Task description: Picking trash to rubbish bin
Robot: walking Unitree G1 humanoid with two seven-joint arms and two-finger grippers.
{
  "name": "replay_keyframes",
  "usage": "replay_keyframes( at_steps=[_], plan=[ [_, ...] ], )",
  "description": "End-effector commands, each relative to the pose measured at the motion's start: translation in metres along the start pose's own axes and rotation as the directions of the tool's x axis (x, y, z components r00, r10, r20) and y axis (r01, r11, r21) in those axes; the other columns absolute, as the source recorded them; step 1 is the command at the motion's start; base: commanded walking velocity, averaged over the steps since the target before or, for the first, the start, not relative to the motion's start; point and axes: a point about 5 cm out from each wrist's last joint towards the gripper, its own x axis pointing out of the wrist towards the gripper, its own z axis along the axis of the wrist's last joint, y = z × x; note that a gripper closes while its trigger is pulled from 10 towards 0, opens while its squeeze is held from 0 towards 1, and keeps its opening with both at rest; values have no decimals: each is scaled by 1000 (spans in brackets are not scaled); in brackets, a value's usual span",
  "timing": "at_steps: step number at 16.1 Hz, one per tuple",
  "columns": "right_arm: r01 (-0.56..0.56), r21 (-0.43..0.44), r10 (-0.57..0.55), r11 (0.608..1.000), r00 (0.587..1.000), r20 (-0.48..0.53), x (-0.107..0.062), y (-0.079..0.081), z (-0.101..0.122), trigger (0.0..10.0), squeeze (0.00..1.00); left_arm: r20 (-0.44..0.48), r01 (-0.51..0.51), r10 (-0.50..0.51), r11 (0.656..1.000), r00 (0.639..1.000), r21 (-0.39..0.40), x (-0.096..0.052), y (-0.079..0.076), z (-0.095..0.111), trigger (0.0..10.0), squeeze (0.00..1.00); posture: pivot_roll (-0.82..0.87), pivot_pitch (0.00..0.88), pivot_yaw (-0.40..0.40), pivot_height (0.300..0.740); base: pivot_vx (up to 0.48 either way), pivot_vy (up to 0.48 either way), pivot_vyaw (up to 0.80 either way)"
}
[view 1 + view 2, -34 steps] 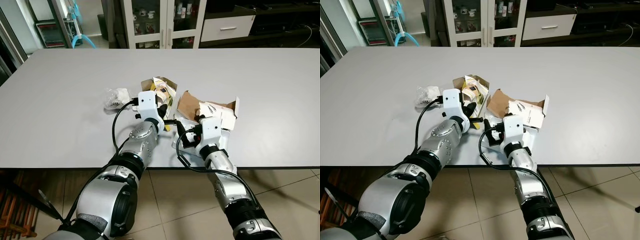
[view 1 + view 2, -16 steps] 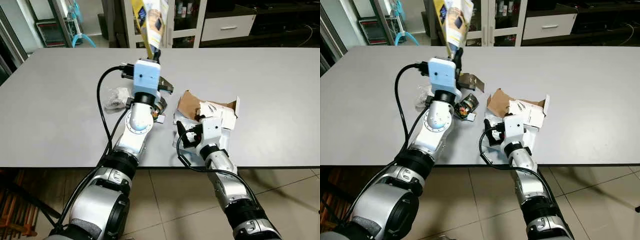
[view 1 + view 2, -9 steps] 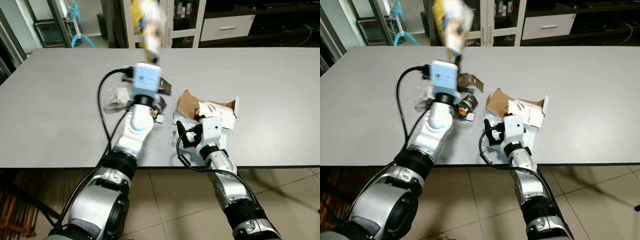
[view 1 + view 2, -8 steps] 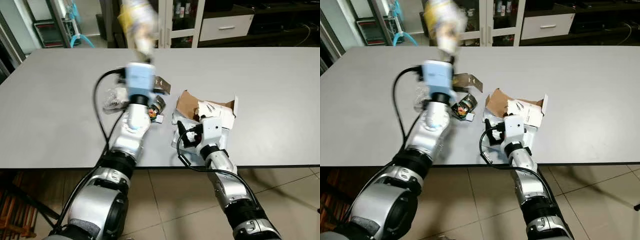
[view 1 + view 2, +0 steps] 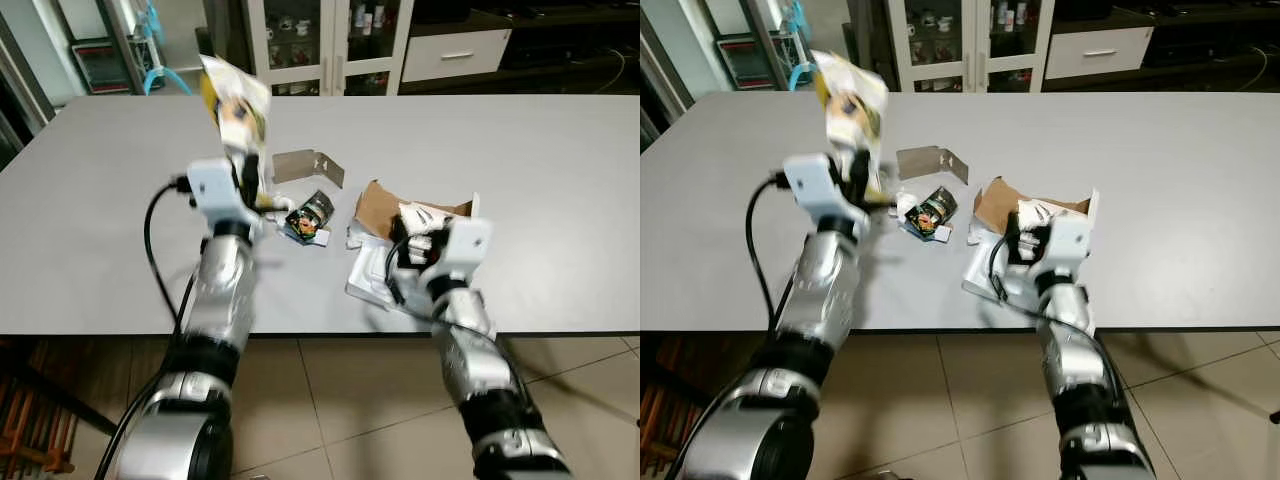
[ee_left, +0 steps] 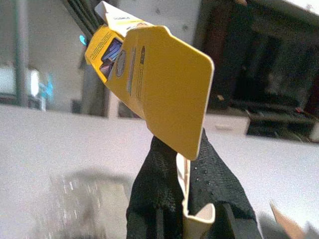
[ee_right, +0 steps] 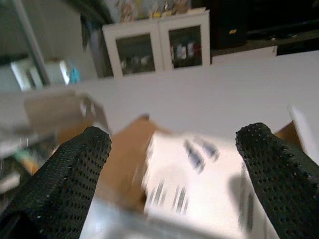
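Trash is the yellow carton (image 5: 232, 105), lifted above the grey table (image 5: 560, 170) and clamped between the fingers (image 6: 158, 199) of the left gripper (image 5: 246, 172). On the table, beside this gripper, lie a small dark can (image 5: 312, 213) and a bent cardboard piece (image 5: 308, 165). Right of the can lies an open cardboard box (image 5: 412, 215). The right gripper (image 7: 174, 164) hovers over this box with its fingers spread wide, holding nothing.

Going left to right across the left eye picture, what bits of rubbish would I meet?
Yellow carton held up in the left tool → bent cardboard piece → small dark packet → torn open box.
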Motion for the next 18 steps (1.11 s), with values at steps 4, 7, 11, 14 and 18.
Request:
replay_keyframes(
  at_steps=[4,7,11,14,18],
  plan=[
    [44,140,-46,989,999,12,4,-11,8,10000,0,-108,93,-116,974,987,-205,-12,0,-16,10000,0,-25,12,38,740,0,0,0],
    [22,230,-23,973,1000,4,3,-12,6,10000,0,-121,122,-152,967,981,-226,-18,-4,-21,10000,0,-23,5,33,740,0,0,0],
    [-1,285,-3,959,1000,13,5,-8,9,10000,0,-136,143,-182,955,974,-260,-19,-9,-23,10000,0,-33,0,40,740,0,0,0],
    [-11,297,16,955,1000,-15,4,-3,1,10000,0,-170,108,-158,956,973,-275,-22,-12,-32,10000,0,-42,0,47,740,0,0,0],
    [-7,304,12,953,1000,-15,2,-4,1,10000,0,-160,114,-166,950,973,-289,-19,-18,-29,10000,0,-52,0,56,740,0,0,0]
  ],
)
